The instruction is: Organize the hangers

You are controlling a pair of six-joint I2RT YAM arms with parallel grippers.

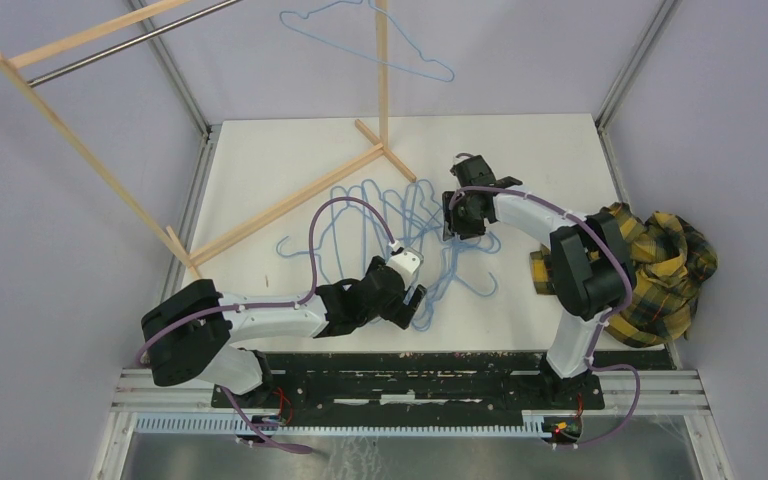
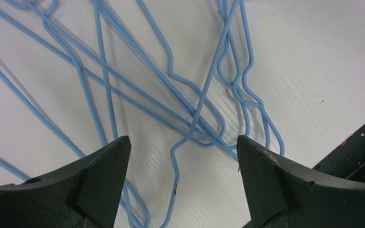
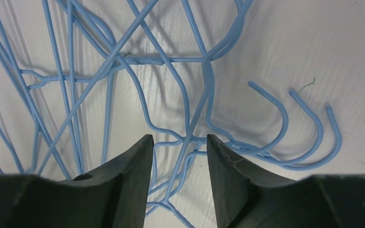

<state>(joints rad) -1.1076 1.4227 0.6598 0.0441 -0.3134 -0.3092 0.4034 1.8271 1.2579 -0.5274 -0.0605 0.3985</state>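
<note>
Several light-blue wire hangers (image 1: 400,215) lie tangled on the white table (image 1: 560,160), and one more hanger (image 1: 440,70) hangs up on the rack. My left gripper (image 1: 418,305) hovers low over the near edge of the pile. In the left wrist view it (image 2: 183,142) is wide open, with one bent hanger wire (image 2: 177,161) lying on the table between its fingers, untouched. My right gripper (image 1: 455,225) is over the pile's right side. In the right wrist view it (image 3: 179,140) is partly open, astride crossing wires (image 3: 186,147) without clamping them. Three hooks (image 3: 290,123) curl just to its right.
A wooden rack (image 1: 290,205) with a metal rod (image 1: 130,45) stands on the table's far left, its foot bars reaching the pile. A yellow-and-black plaid cloth (image 1: 665,270) lies bunched at the right edge. A black rail (image 1: 410,365) runs along the near edge.
</note>
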